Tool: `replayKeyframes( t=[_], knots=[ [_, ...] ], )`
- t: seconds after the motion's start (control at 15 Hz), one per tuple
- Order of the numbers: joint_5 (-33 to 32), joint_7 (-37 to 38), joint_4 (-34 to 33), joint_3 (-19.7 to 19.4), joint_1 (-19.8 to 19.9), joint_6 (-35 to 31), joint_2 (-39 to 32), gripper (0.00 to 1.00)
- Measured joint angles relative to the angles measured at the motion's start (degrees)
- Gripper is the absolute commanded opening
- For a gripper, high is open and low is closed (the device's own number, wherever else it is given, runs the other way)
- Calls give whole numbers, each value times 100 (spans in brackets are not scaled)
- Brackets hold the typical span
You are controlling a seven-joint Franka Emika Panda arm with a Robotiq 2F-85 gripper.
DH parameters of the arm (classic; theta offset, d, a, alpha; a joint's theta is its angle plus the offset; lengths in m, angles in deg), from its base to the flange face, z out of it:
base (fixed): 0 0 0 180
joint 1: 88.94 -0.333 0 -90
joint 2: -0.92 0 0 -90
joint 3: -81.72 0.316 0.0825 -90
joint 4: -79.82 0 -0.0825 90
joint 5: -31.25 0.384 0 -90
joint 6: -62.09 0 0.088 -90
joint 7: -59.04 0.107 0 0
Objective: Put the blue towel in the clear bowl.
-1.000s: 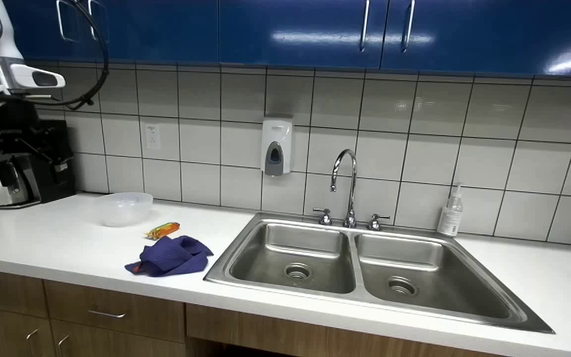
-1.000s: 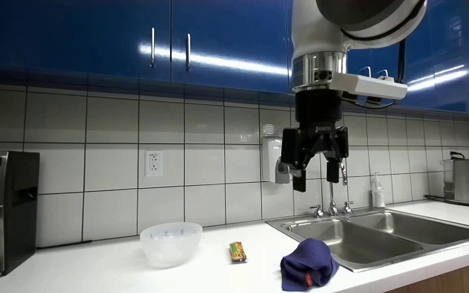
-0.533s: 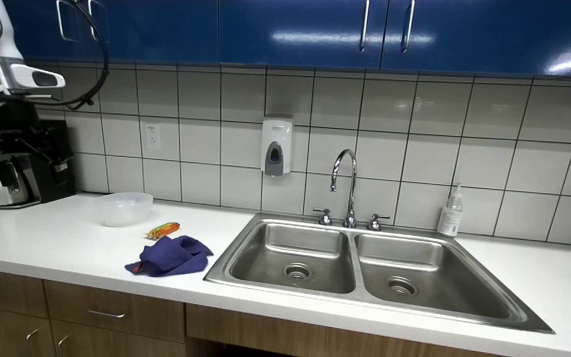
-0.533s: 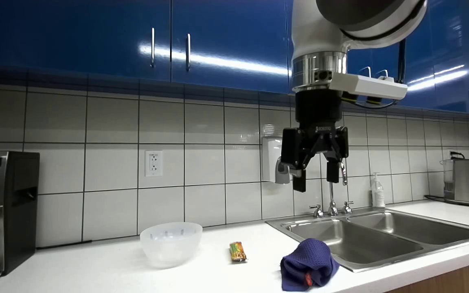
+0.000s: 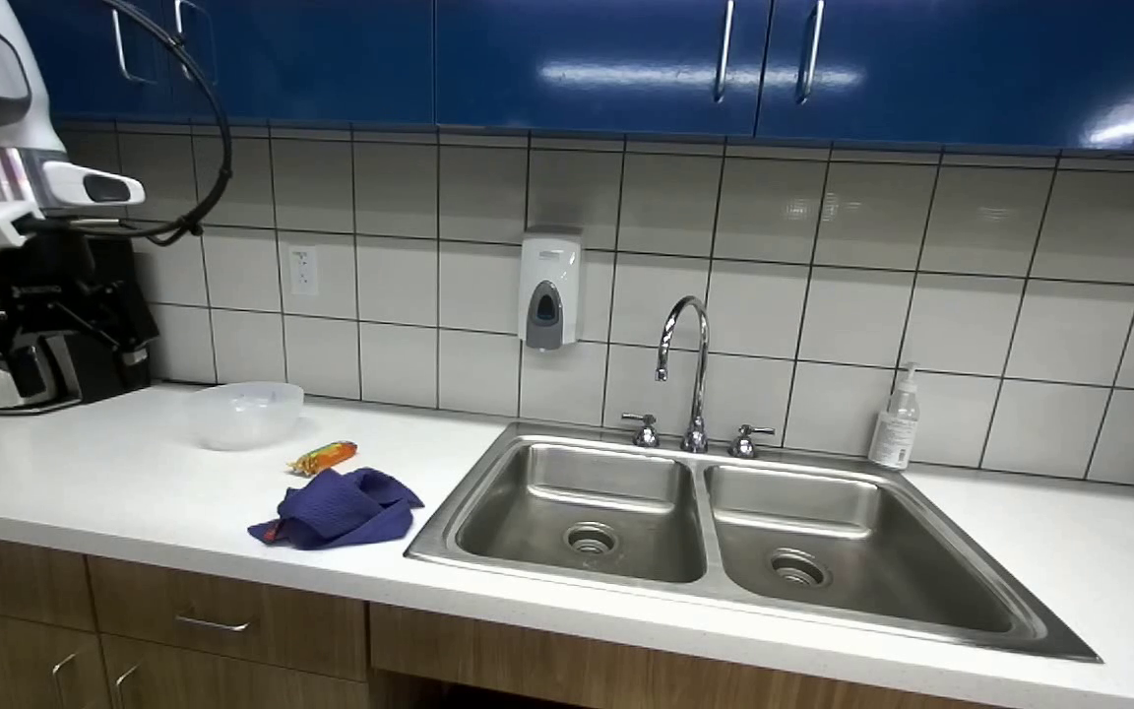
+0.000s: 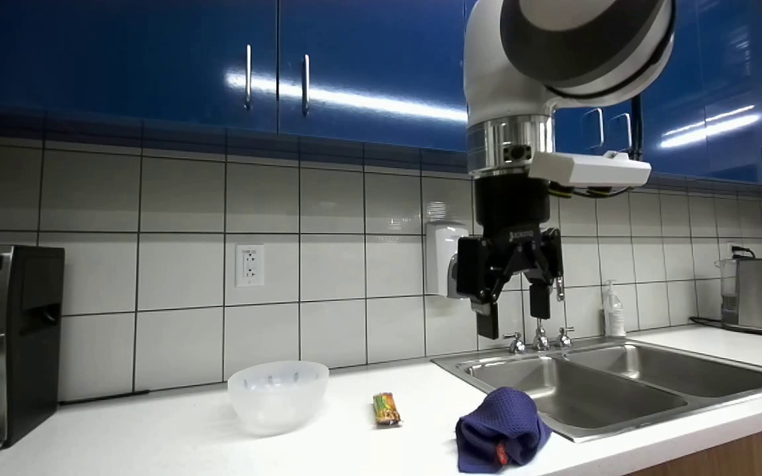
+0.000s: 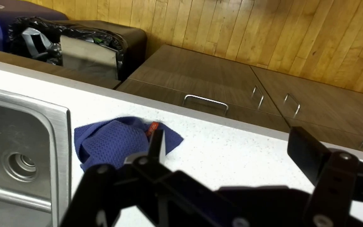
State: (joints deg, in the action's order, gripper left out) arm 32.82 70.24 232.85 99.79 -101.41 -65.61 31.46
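The blue towel (image 5: 346, 507) lies crumpled on the counter left of the sink. It also shows in an exterior view (image 6: 503, 426), with a red tag, and in the wrist view (image 7: 115, 142). The clear bowl (image 6: 278, 400) stands upright on the counter near the tiled wall; it also shows in an exterior view (image 5: 247, 416) and is out of the wrist view. My gripper (image 6: 513, 317) is open and empty, pointing down, well above the counter. In the wrist view the gripper (image 7: 225, 134) has its jaws wide apart, with the towel beyond the left finger, partly hidden by it.
A small orange snack packet (image 6: 386, 410) lies between bowl and towel. The steel sink (image 5: 710, 581) is right beside the towel. A faucet (image 5: 695, 374), a soap dispenser (image 5: 549, 290) and a coffee maker (image 6: 30, 344) stand around. The counter's front edge (image 7: 197, 112) runs close to the towel.
In the last half second my gripper has moved down, with a slight sideways shift. It stays open. The towel, bowl and packet have not moved.
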Motion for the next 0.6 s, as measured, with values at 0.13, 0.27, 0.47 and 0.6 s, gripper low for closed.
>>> replayKeyframes(
  t=[0.13, 0.27, 0.47, 0.6],
  knots=[
    [-174, 41, -8, 0, 92, -212, -293, 100],
    [-411, 141, -40, -2, 241, -470, -618, 100],
    [-788, 313, -144, -48, 524, -893, -1150, 100],
    [-1042, 485, -283, -132, 718, -1094, -1531, 100]
  ],
)
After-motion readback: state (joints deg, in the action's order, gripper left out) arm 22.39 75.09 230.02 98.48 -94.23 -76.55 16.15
